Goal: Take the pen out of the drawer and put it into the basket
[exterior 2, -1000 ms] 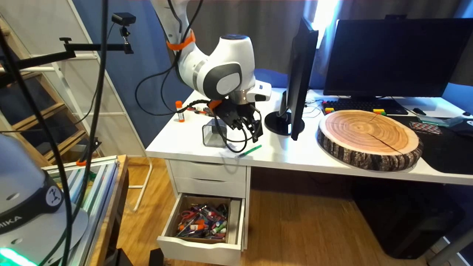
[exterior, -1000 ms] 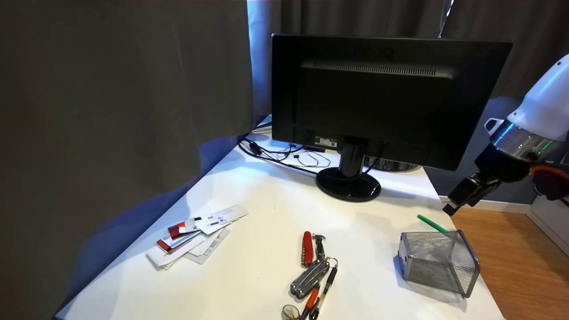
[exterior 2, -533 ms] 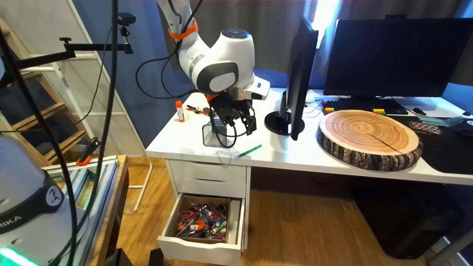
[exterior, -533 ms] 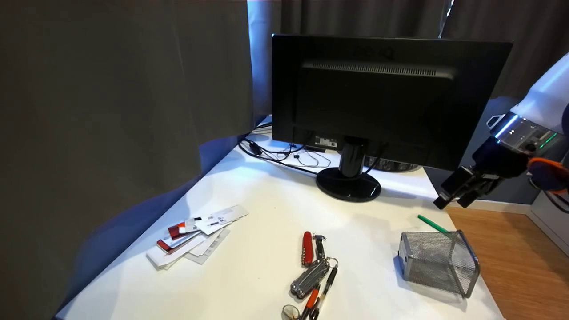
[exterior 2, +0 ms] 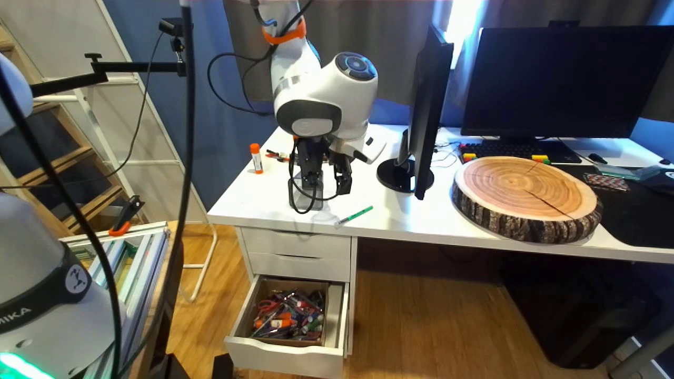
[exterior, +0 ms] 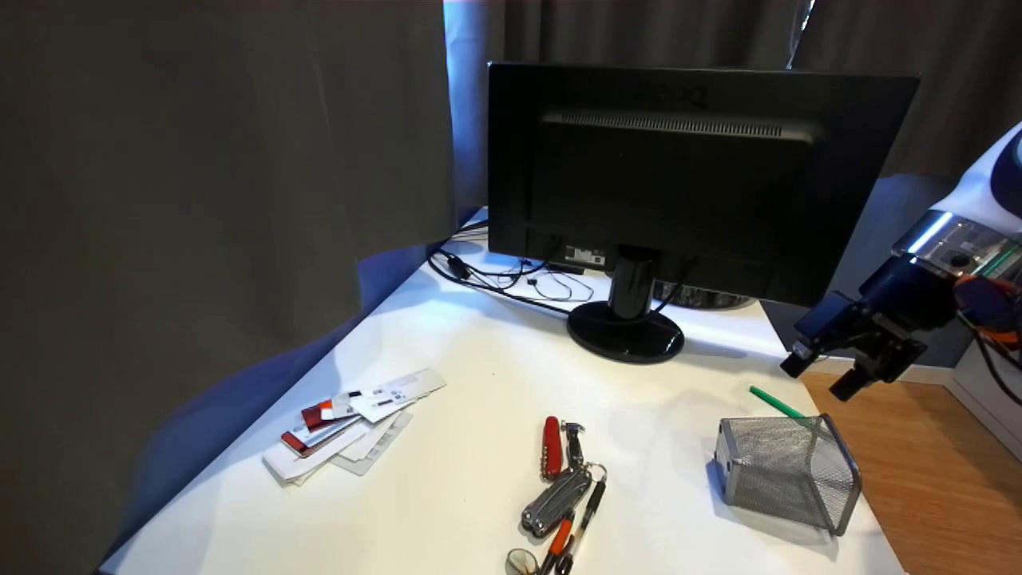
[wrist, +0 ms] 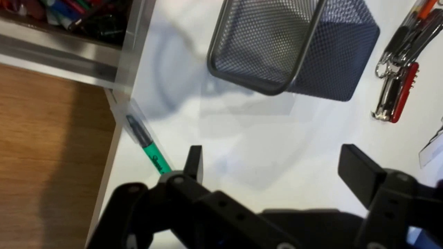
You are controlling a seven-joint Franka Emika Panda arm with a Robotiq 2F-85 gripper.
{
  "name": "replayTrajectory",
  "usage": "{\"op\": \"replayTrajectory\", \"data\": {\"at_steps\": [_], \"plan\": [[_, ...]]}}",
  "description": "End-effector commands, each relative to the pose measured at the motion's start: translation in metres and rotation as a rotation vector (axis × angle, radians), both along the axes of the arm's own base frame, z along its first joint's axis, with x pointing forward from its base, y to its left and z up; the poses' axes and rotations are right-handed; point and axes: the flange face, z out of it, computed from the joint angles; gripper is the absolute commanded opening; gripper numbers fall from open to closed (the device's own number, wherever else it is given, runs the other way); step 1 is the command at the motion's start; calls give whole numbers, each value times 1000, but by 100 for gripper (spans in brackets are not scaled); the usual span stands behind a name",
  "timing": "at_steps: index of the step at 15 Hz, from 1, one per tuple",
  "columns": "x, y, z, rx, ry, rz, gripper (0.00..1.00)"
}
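The green pen (exterior: 774,400) lies on the white desk close to its front edge; in the wrist view the pen (wrist: 154,155) has a dark tip, and its rear end is hidden behind a finger. Beside it the grey mesh basket (exterior: 778,463) rests on its side, its mouth facing that edge; the wrist view shows the basket's rim (wrist: 211,55). My gripper (wrist: 271,152) hangs over the desk, open, with only bare desk between its fingers and the pen just left of them. Below the desk the drawer (exterior 2: 289,353) is pulled out and full of pens and scissors.
A black monitor (exterior: 687,184) stands behind the gripper. A red knife (exterior: 552,447) and a silver multitool (exterior: 556,501) lie near the basket, with loose cards (exterior: 391,395) farther off. A glue stick (exterior 2: 256,159) stands on the desk, and a wood slab (exterior 2: 526,192) rests farther along.
My hand has turned and shifted slightly toward the basket side, so both fingers now show spread apart in an exterior view. Pen, basket and drawer stay where they were.
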Motion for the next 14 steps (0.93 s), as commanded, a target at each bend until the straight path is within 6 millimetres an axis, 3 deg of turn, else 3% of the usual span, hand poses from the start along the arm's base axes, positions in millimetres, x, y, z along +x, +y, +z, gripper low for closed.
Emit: {"op": "replayTrajectory", "data": {"at_steps": [1,5,10,14], "plan": [[-4,-4,-11,75,77,-25,100],[-9,-4,-11,163,112,-5,100],[-16,-8,-28,251,217,-15,100],[-24,0,-38,316,272,-21,100]]}}
